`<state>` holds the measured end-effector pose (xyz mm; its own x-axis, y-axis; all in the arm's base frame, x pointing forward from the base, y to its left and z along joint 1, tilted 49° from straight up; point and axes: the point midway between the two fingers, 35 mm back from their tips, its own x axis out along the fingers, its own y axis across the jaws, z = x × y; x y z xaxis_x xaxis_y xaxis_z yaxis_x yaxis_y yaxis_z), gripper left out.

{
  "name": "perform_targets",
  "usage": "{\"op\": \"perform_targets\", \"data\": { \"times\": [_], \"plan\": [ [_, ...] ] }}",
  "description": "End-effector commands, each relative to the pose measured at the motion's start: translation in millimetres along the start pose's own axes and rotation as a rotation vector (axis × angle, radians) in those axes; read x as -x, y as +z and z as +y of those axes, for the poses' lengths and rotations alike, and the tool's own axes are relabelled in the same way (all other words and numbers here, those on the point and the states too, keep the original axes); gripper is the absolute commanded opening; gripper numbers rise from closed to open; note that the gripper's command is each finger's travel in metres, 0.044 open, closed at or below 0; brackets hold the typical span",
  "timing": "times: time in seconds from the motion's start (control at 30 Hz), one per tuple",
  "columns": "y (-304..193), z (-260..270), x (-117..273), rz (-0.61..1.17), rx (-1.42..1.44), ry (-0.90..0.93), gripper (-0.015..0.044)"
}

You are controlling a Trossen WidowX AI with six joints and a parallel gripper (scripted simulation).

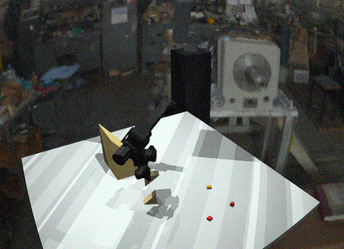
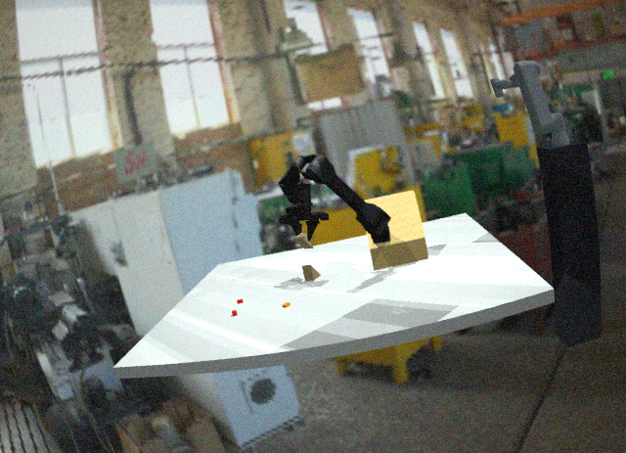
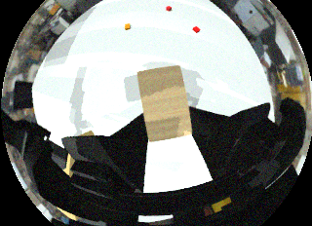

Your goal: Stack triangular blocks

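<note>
One triangular block (image 1: pixel 150 198) (image 2: pixel 308 273) sits on the table (image 1: pixel 91 227) (image 2: pixel 243 337), its sloped face leaning up from the table. I cannot make it out in the wrist view. My gripper (image 1: pixel 150 177) (image 2: pixel 304 234) (image 3: pixel 165 112) is shut on the other triangular block (image 1: pixel 154 174) (image 2: pixel 304 242) (image 3: pixel 165 96). The held block hangs in the air with a clear gap above the lower block in the exterior view, and the two are apart. A finger hides part of it in the top view. Its sloped face seems to point downward.
A large tan wedge (image 1: pixel 115 160) (image 2: pixel 396 220) stands beside the arm. Two small red pieces (image 1: pixel 231 204) (image 1: pixel 209 218) (image 2: pixel 240 300) (image 2: pixel 234 313) (image 3: pixel 169 8) (image 3: pixel 196 29) and an orange piece (image 1: pixel 208 186) (image 2: pixel 286 304) (image 3: pixel 128 26) lie on the table away from the blocks.
</note>
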<state>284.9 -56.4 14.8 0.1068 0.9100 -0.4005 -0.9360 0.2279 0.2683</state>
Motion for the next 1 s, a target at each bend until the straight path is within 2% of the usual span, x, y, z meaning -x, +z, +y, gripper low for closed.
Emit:
{"op": "perform_targets", "data": {
  "times": [0.0, 0.5, 0.97],
  "plan": [
    [-18.0, -6.1, 12.0, -0.005, 0.001, 0.002, 0.0000],
    [-62.6, -9.7, 35.8, -0.037, 0.023, 0.020, 0.0000],
    [-59.8, -9.4, -28.3, -0.038, 0.023, 0.020, 0.0000]
  ]
}}
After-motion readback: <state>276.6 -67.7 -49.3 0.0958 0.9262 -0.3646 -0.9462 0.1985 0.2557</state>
